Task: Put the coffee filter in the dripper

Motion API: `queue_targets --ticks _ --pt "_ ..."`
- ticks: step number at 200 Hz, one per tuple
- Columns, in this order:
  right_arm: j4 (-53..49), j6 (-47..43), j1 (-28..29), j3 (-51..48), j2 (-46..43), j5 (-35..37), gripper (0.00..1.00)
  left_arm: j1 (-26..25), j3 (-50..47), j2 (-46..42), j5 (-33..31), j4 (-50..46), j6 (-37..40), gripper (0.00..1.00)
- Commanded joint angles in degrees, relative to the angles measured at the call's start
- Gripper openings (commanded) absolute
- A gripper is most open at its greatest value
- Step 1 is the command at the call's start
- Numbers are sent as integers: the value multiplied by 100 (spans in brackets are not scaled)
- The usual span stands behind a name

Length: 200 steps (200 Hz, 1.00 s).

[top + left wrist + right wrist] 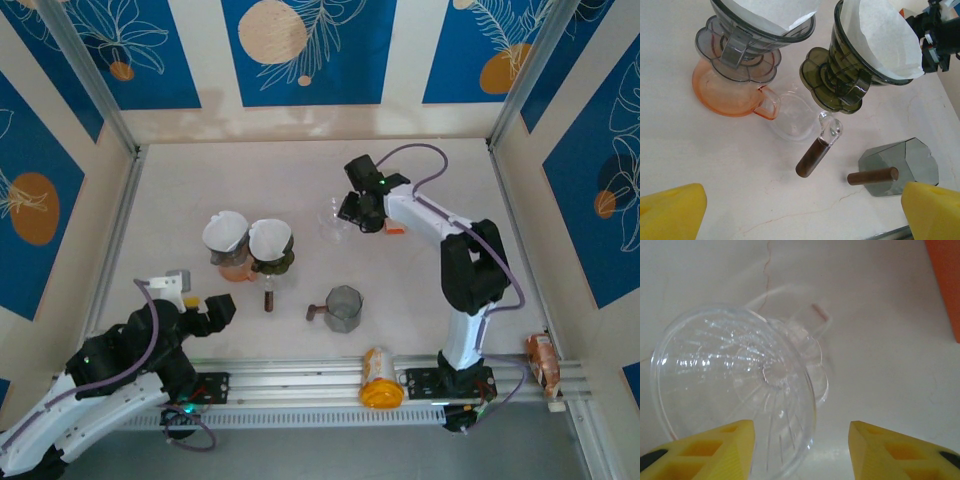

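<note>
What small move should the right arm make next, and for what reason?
Probably lower the right gripper and close it on the rim of the clear plastic dripper. The dripper stands upright on its base with no filter, just ahead of the open yellow fingers.

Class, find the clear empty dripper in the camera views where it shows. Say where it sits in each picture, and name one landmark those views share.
Top external: the clear dripper sits right of centre, just left of the right gripper.
Right wrist: the clear dripper lies centre-left, close ahead of the right gripper.
Shared landmark: the right gripper, open beside it in both views.
</note>
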Motion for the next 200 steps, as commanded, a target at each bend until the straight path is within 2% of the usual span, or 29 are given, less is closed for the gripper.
queue_targets --ticks 1,21,74,122,157,200 --pt "-133 144 -36 320 250 -213 50 -15 -85 -46 84 110 -36 100" --pt "-157 141 -50 306 373 -305 45 -9 -105 -51 80 112 -31 100" --pt "-48 146 -85 100 328 -483 20 -9 -153 -117 74 108 -71 100" --pt "-15 79 -99 -118 -113 -583 0 -10 -162 -220 81 -11 -136 100" --pt "-45 -103 -85 -559 -978 -612 0 -5 -134 -255 74 -88 -143 100" --pt "-401 -318 -21 -1319 -2526 -633 0 -9 -68 -344 -22 -243 -115 100"
